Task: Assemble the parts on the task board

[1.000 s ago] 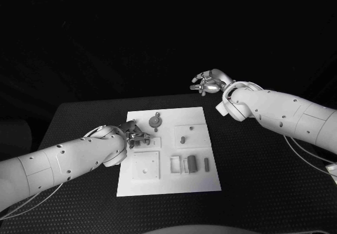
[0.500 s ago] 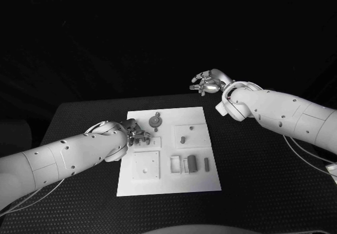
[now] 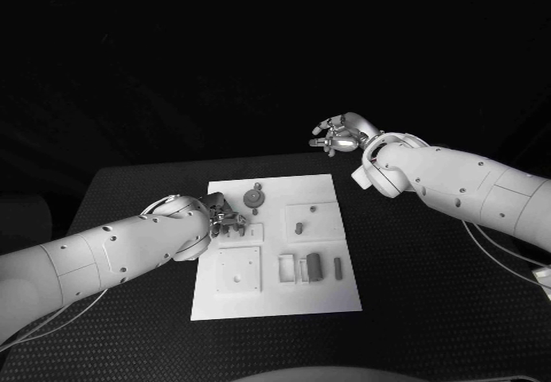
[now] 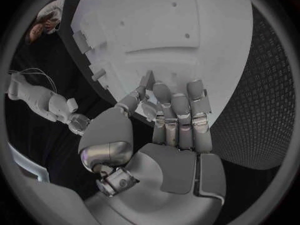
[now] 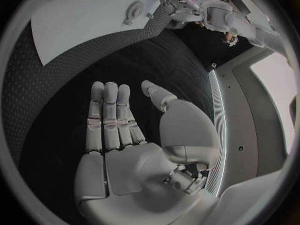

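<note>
Pinching part (image 4: 147, 81), left hand (image 4: 164, 116) over task board (image 4: 187, 40).

A black desk (image 3: 138, 191) with a fine woven, diamond-patterned surface lies beneath the left hand. Its textured mat (image 4: 262, 105) shows beside the left hand's fingers and off to the left of the right hand.

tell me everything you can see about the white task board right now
The task board is a flat white rectangular plate lying on the black table, its long side running away from the robot. Its surface looks matte, like plastic, with square recessed pockets and slots. Small grey parts sit on it: a round part near the far end and upright blocks toward the near right. The left robot hand is at its left edge, fingers curled over a part there; whether it grips anything cannot be told.
</note>
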### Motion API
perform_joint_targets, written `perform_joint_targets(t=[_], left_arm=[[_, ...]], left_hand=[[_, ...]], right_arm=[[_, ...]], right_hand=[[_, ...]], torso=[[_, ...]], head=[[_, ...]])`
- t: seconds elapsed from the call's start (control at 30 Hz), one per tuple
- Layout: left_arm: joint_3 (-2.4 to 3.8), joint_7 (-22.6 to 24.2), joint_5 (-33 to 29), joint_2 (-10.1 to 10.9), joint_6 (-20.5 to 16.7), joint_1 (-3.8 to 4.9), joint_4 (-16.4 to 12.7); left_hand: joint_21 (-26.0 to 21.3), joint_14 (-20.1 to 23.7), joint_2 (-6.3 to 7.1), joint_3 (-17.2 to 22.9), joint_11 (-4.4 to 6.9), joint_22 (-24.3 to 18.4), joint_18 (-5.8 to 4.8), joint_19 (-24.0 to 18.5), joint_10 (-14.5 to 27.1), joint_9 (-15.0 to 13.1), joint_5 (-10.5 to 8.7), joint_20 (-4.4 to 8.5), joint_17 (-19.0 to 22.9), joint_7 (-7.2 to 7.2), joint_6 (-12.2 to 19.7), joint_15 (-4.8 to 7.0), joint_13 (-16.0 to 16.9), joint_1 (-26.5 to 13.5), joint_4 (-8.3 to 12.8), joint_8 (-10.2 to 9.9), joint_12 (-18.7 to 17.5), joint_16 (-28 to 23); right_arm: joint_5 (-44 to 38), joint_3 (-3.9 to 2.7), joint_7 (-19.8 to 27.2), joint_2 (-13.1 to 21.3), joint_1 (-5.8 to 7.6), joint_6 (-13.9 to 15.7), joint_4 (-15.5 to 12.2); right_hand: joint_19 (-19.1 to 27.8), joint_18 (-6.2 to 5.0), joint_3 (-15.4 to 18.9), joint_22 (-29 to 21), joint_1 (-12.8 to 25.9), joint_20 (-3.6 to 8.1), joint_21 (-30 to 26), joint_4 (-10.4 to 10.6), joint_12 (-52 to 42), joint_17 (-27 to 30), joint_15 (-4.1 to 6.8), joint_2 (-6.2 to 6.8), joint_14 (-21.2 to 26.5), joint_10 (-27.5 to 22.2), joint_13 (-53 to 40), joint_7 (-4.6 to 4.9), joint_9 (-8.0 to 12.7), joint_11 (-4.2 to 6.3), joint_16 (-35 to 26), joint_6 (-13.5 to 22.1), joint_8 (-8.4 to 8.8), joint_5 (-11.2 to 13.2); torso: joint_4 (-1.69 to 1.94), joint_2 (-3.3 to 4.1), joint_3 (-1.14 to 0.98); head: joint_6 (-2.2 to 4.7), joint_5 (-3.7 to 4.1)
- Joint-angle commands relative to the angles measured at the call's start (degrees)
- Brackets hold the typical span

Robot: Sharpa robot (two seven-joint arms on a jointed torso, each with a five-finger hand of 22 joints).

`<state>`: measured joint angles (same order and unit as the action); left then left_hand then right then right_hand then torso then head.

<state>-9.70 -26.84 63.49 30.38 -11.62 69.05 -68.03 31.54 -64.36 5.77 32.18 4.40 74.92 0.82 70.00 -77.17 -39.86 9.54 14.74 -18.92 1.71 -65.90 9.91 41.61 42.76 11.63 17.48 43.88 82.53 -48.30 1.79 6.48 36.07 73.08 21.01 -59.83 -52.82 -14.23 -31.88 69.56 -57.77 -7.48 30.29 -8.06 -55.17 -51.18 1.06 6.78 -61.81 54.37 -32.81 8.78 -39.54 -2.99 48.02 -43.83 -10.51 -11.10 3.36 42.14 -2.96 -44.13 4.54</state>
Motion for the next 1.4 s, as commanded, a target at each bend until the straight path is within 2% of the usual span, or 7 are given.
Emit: perform_joint_targets(t=[0.03,0.3,0.57,0.67,0.8,1.07,1.4], left_arm=[[-0.01,0.0,0.2,-0.2,2.9,0.03,0.0],[0.00,-0.1,0.2,-0.3,3.4,0.08,0.0],[0.00,-0.1,-1.4,-0.3,3.3,0.17,0.1],[0.01,-0.1,-1.9,-0.2,3.5,0.18,0.1],[0.01,-0.1,-2.3,-0.1,3.5,0.19,0.1],[0.02,0.1,-4.2,-0.1,3.6,0.24,0.1],[0.03,0.3,-4.9,0.1,3.8,0.29,-0.5]], left_hand=[[-0.3,0.4,0.17,0.1,0.08,1.2,-0.14,-0.1,0.4,0.1,0.30,0.53,0.1,0.13,0.2,0.10,-0.1,1.1,0.8,0.3,0.2,0.0],[-0.3,0.4,0.73,0.4,0.03,1.2,-0.20,-0.1,0.5,0.1,0.43,0.49,0.2,0.17,0.3,0.05,-0.2,2.5,1.5,0.3,0.2,-0.1],[-0.3,0.4,-0.69,0.8,0.02,1.2,-0.25,0.0,0.5,0.1,1.43,0.46,0.2,0.19,0.3,0.02,-0.2,4.5,2.4,0.5,0.3,0.0],[-0.3,0.4,-0.77,0.9,0.01,1.2,-0.27,0.0,0.5,0.1,1.75,0.46,0.2,0.20,0.3,0.01,-0.2,5.6,2.9,0.5,0.3,0.0],[-0.3,0.4,-0.83,1.0,0.01,1.2,-0.32,0.1,0.5,0.1,2.69,0.43,0.3,0.20,0.3,-0.01,-0.3,7.5,3.7,0.6,0.4,0.0],[-0.3,0.3,-1.63,1.2,0.07,1.2,-0.42,0.2,0.4,0.0,5.89,0.39,0.4,0.11,0.2,-0.06,-0.4,11.1,4.6,1.0,0.5,0.1],[-0.3,0.4,-2.09,1.2,0.07,1.2,-0.44,0.1,0.4,-0.2,7.12,0.38,0.4,0.10,0.1,-0.11,-0.5,14.2,4.9,1.3,0.6,0.2]], right_arm=[[-0.1,-0.02,0.4,-0.1,-0.02,-0.7,0.0],[-0.1,-0.02,0.4,-0.1,-0.06,-0.8,0.1],[-0.1,-0.02,0.4,-0.2,-0.13,-0.8,0.2],[-0.1,-0.02,0.4,-0.2,-0.15,-0.8,0.2],[-0.1,-0.02,0.4,-0.2,-0.17,-0.8,0.2],[0.0,-0.02,0.4,-0.2,-0.18,-0.8,0.2],[0.1,-0.02,0.4,-0.2,-0.20,-0.8,0.3]], right_hand=[[-0.2,-0.77,0.0,0.1,0.4,-0.01,-0.3,0.4,-0.3,-0.1,-0.03,-0.06,-0.5,-6.6,0.1,2.15,0.1,-1.85,-0.4,-2.5,-0.25,0.2],[-0.2,-0.77,0.0,0.1,0.4,-0.01,-0.3,0.4,-0.3,-0.1,-0.03,-0.07,-0.6,-6.6,0.1,2.15,0.1,-1.85,-0.4,-2.5,-0.26,0.2],[-0.2,-0.77,0.0,0.1,0.4,-0.01,-0.3,0.4,-0.4,-0.1,-0.03,-0.07,-0.6,-6.6,0.1,2.15,0.1,-1.85,-0.4,-2.5,-0.27,0.2],[-0.2,-0.77,0.0,0.1,0.4,-0.01,-0.3,0.4,-0.4,-0.1,-0.03,-0.07,-0.6,-6.6,0.1,2.15,0.1,-1.85,-0.4,-2.5,-0.27,0.2],[-0.2,-0.77,0.0,0.1,0.4,-0.01,-0.3,0.4,-0.4,-0.2,-0.03,-0.08,-0.6,-6.6,0.1,2.15,0.1,-1.85,-0.4,-2.5,-0.28,0.2],[-0.2,-0.77,0.0,0.1,0.5,-0.01,-0.3,0.5,-0.4,-0.2,-0.03,-0.09,-0.6,-6.6,0.2,2.15,0.1,-1.85,-0.5,-2.5,-0.29,0.2],[-0.3,-0.77,0.1,0.1,0.6,-0.03,-0.4,0.6,-0.4,-0.2,-0.03,-0.15,-0.6,-6.6,0.2,2.15,0.1,-1.86,-0.5,-2.5,-0.30,0.2]], torso=[[0.00,0.00,0.01],[0.01,0.00,0.00],[0.03,-0.01,0.01],[0.02,0.00,0.03],[0.00,-0.02,0.01],[0.01,0.00,0.01],[0.03,0.00,0.01]], head=[[-0.09,0.09],[-0.14,0.12],[-0.24,0.07],[-0.26,0.09],[-0.23,0.06],[-0.28,0.08],[-0.28,0.07]])
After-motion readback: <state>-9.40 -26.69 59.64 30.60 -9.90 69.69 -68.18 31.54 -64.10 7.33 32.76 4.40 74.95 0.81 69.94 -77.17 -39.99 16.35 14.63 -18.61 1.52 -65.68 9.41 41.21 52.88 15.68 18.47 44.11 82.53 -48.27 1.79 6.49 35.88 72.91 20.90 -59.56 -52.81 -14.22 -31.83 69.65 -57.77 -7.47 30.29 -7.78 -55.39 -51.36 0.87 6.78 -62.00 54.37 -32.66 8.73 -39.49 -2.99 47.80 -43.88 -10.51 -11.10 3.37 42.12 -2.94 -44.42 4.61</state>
